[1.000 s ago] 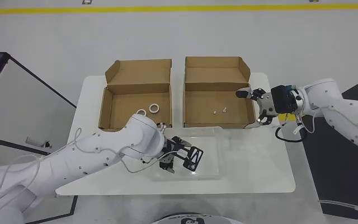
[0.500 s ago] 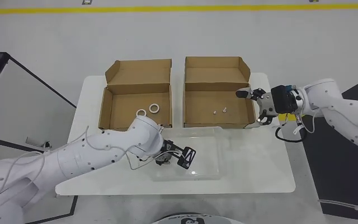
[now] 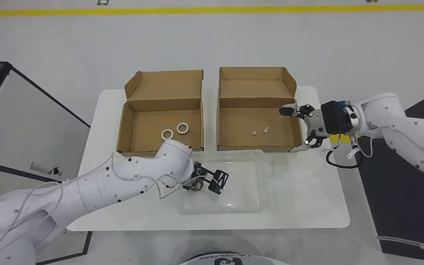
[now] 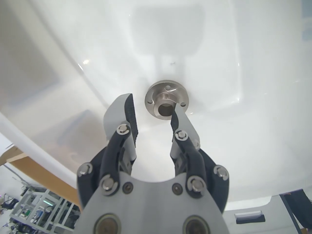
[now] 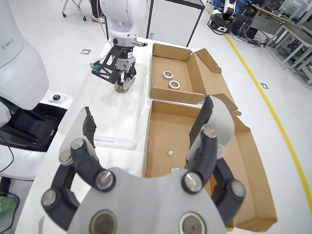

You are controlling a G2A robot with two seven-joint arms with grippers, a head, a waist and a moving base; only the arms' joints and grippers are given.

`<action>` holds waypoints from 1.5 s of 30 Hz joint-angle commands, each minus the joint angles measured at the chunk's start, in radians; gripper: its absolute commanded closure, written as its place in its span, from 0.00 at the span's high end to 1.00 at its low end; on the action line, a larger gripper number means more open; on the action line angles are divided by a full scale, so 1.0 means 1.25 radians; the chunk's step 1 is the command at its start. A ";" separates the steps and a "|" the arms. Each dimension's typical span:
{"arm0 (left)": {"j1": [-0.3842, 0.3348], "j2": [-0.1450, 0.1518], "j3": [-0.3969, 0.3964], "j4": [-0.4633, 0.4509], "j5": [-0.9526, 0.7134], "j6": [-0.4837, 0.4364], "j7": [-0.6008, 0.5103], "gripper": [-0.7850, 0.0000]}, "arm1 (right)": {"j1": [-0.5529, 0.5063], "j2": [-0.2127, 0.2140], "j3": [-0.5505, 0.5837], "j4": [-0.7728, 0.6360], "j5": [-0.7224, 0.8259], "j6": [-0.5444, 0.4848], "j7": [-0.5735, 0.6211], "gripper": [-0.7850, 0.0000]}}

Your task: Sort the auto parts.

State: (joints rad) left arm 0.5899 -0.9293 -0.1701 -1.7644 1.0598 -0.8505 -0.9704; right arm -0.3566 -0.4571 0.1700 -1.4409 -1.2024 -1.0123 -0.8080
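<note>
We see a white table (image 3: 305, 199) on a pale floor (image 3: 66, 53). In the clear tray (image 3: 242, 192), the metal flange (image 4: 166, 96) lies at the half-open fingertips of the left gripper (image 4: 151, 103), one tip at its hub. The right gripper (image 5: 147, 103), beyond the tray, is spread wide.

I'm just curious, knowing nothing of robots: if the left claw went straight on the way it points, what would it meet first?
Most likely the round metal flange lying in the clear tray; it sits right at the tips of the left claw, though depth is unclear.

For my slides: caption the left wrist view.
Open left gripper poised at a metal flange in the clear tray.
</note>
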 commanded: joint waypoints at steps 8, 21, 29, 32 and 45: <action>-0.006 -0.011 0.000 0.018 0.004 -0.039 0.039 0.47 | 0.000 0.000 0.000 0.000 0.000 0.000 0.000 1.00; -0.030 0.011 0.000 -0.038 -0.061 0.004 -0.004 0.47 | 0.000 0.000 0.000 0.000 0.000 0.000 0.000 1.00; -0.007 0.020 0.000 -0.027 -0.027 -0.029 0.029 0.47 | 0.000 0.000 0.000 0.000 0.000 0.000 0.000 1.00; 0.000 0.021 0.000 -0.018 -0.014 -0.045 0.045 0.47 | 0.000 0.000 0.000 0.000 0.000 0.000 0.000 1.00; 0.011 0.007 0.000 0.016 0.003 -0.044 0.044 0.42 | 0.000 0.000 0.000 0.000 0.000 0.000 0.000 1.00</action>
State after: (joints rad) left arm 0.6015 -0.9180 -0.1700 -1.7492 1.0609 -0.9022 -0.9187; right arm -0.3566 -0.4571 0.1700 -1.4409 -1.2024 -1.0123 -0.8080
